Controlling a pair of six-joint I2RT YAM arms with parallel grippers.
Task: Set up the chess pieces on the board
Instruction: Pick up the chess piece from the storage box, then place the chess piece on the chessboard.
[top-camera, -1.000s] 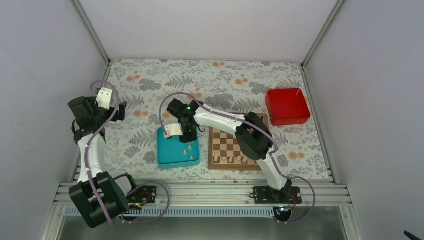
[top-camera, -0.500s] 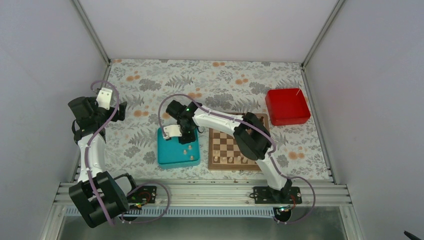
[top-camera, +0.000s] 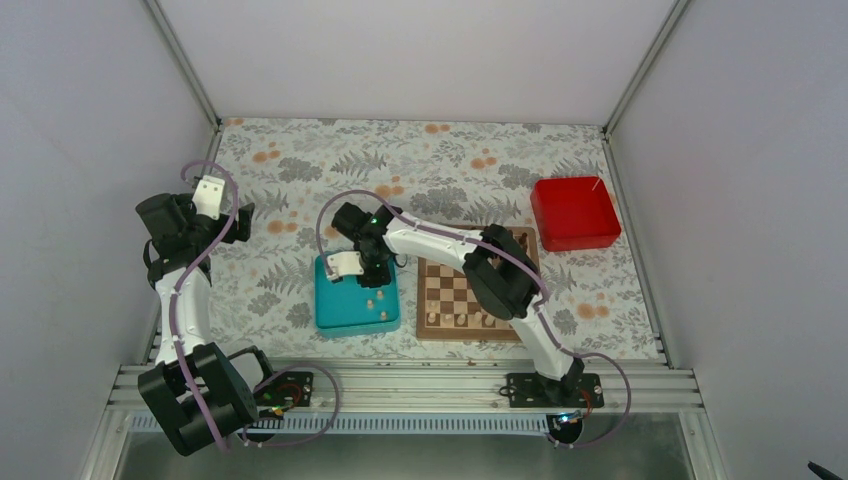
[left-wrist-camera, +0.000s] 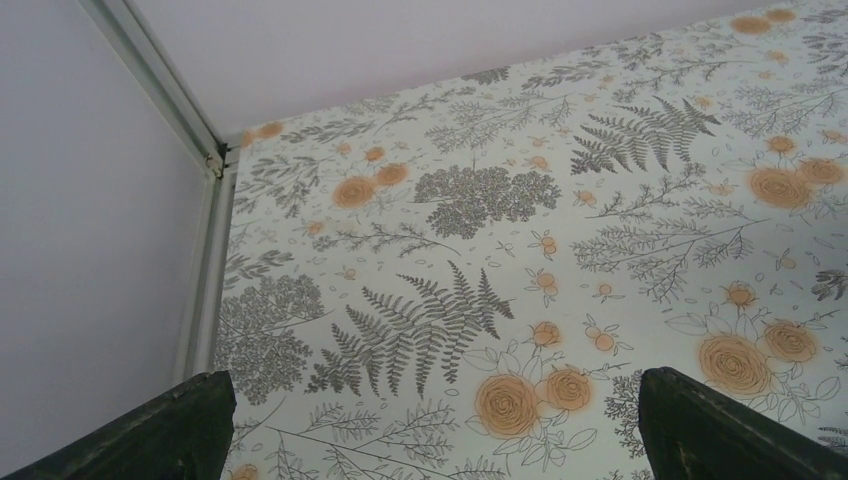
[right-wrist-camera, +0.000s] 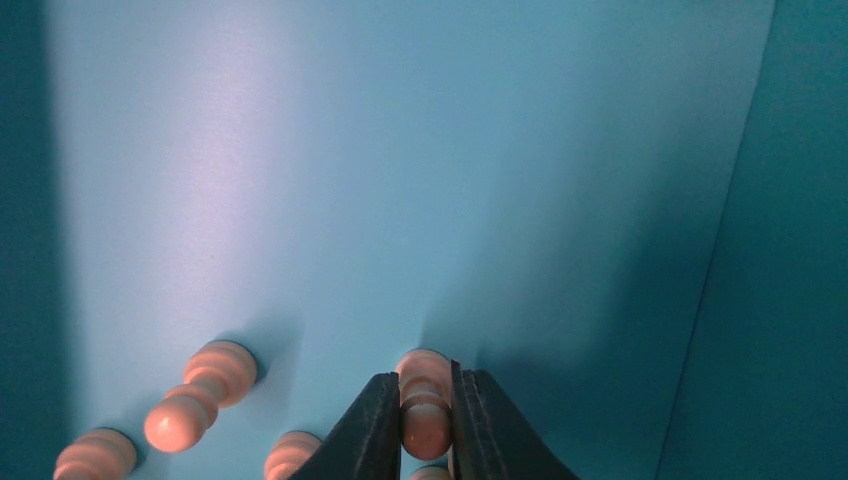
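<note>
Beige chess piece (right-wrist-camera: 425, 425) in right tool (right-wrist-camera: 424, 386)

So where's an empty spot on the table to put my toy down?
The widest bare cloth is the far strip behind both arms. There's also room between the left arm and the teal tray, and right of the board, nearer than the red box. The tray is in use: the right gripper is pinching a pale piece among others.
</note>
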